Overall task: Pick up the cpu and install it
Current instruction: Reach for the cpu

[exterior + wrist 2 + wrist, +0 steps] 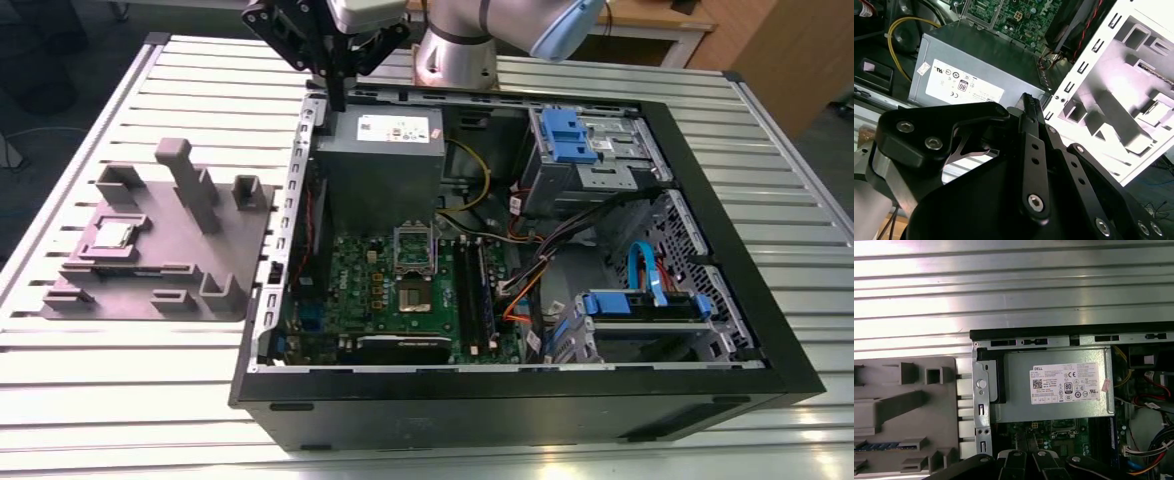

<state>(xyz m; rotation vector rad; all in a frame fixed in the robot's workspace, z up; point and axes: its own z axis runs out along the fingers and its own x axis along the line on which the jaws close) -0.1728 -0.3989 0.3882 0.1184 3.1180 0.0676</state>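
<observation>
The cpu [114, 236] is a small silvery square lying in a recess of the grey plastic plate [160, 285], at the exterior view's left of the open computer case [521, 400]. My gripper [335, 98] hangs above the case's far left corner, over the grey power supply [380, 150], well away from the cpu. Its black fingers [1030, 107] are pressed together with nothing between them. Deeper in the case lies the green motherboard [380, 295], with the shiny socket frame [415, 250] near its middle. In the first wrist view the gripper [1027, 456] points past the power supply [1054, 385].
The case holds blue drive bays [581, 135], another blue bracket [647, 300] and loose cables [534, 270]. Upright blocks [187, 180] rise from the grey plate. Everything stands on a slatted metal table [120, 380]. The arm's base [454, 45] stands behind the case.
</observation>
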